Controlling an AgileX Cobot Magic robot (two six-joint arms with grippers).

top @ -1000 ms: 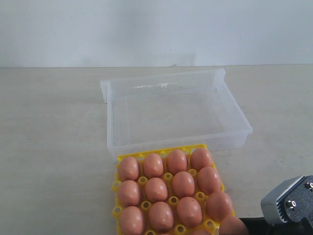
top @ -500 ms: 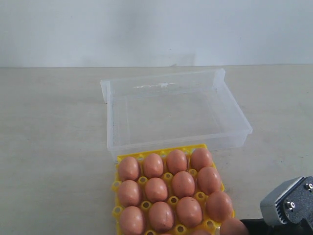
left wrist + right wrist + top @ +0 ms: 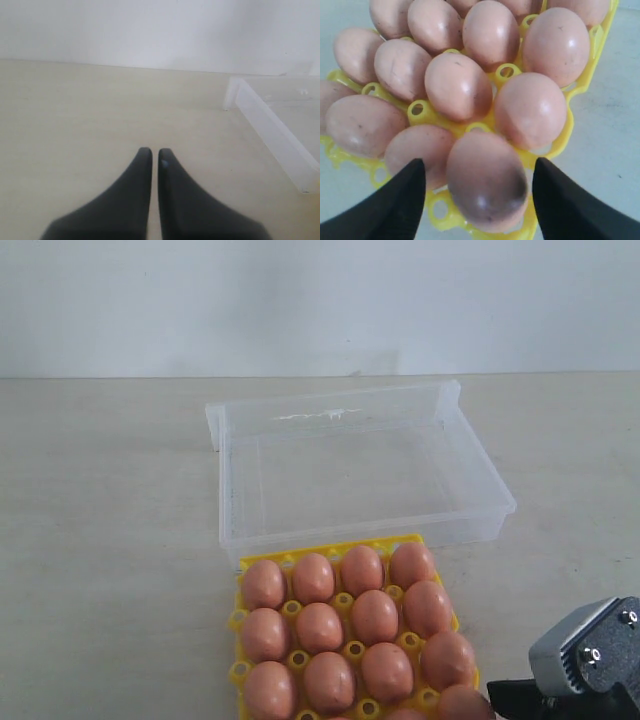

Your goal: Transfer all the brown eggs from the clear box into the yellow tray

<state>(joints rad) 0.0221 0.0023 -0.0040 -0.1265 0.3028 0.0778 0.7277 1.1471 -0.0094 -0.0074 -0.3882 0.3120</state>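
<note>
The brown eggs [image 3: 345,625] were seen seated in the cups of the yellow tray [image 3: 330,548], which was set on the table [image 3: 100,540] just in front of the clear box [image 3: 480,455]. The corner egg [image 3: 487,182] was flanked by the right pincer [image 3: 479,161], spread wide, with a gap left on either side and nothing gripped. The left pincer [image 3: 151,150] was held over the table beside the box, drawn almost together on nothing.

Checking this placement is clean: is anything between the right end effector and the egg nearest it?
Nothing visible. The brown egg sits in the yellow tray's corner cup, inside the open right end effector, with a bare gap on each side; neighbouring eggs lie beyond it.
</note>
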